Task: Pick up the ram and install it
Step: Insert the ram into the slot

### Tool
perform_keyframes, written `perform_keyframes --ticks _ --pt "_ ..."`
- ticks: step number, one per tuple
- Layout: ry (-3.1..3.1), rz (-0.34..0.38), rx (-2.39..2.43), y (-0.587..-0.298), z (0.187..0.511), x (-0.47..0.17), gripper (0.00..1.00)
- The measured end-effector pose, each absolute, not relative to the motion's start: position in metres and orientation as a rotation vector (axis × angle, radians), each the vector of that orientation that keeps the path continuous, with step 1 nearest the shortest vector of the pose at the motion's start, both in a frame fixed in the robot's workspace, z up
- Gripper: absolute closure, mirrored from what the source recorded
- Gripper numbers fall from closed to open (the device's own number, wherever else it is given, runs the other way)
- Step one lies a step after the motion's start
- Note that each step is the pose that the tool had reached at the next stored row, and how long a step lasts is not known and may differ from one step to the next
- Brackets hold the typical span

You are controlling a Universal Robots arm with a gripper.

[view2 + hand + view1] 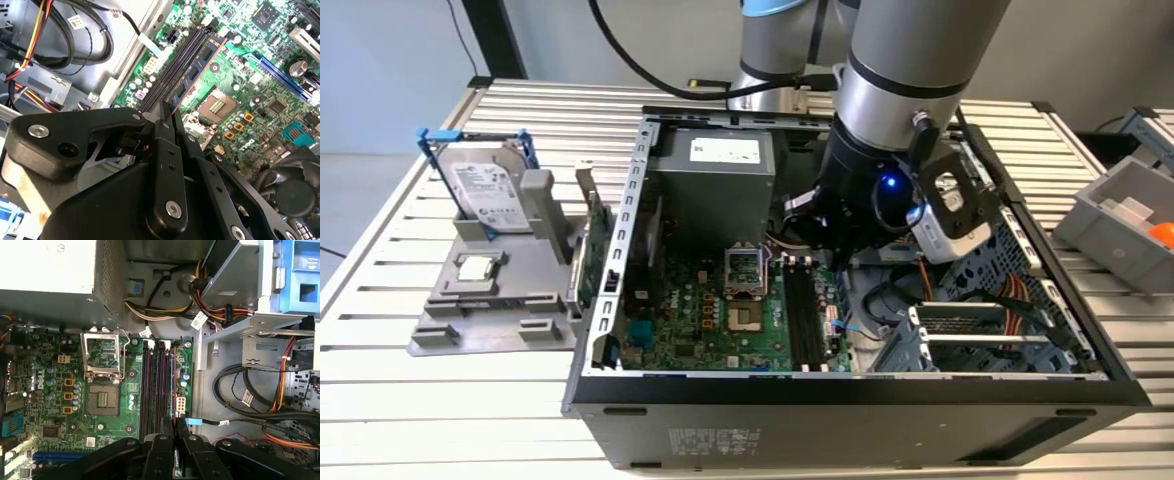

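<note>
- Gripping the ram (197, 62), my gripper (168, 112) has its two black fingers drawn together around the middle of the thin stick in the second wrist view.
- The ram stands on its edge, running lengthwise along the long black slots (175, 65) of the motherboard (260, 80), with its dark chips facing the CPU socket (216, 106).
- I cannot tell whether the stick is pressed fully into its slot or only resting in line with it.
- In the first wrist view the ram (173, 385) shows edge-on as a thin line reaching out from my gripper (176, 426), on the side of the slots (152, 385) away from the CPU socket (102, 400).
- In the exterior view my arm reaches down into the open computer case (854, 400), over the far end of the slots (803, 310), which lie to the exterior view's right of the CPU socket (743, 268).
- The grey power supply (714, 185) sits at the far side of the case, and a bundle of cables (1014, 295) lies to the exterior view's right.
- Outside the case, on the exterior view's left, a hard drive in a blue frame (487, 190) stands upright on a grey stand (480, 310).
</note>
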State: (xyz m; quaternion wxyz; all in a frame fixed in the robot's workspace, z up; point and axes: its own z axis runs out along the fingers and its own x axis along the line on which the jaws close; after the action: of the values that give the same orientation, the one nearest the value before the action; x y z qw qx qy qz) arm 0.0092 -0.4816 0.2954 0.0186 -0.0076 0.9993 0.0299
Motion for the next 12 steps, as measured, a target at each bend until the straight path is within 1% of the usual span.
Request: perform_keyframes --ticks 12 --pt "3.103 0.093 -0.024 -0.4817 0.2866 0.0092 1.0"
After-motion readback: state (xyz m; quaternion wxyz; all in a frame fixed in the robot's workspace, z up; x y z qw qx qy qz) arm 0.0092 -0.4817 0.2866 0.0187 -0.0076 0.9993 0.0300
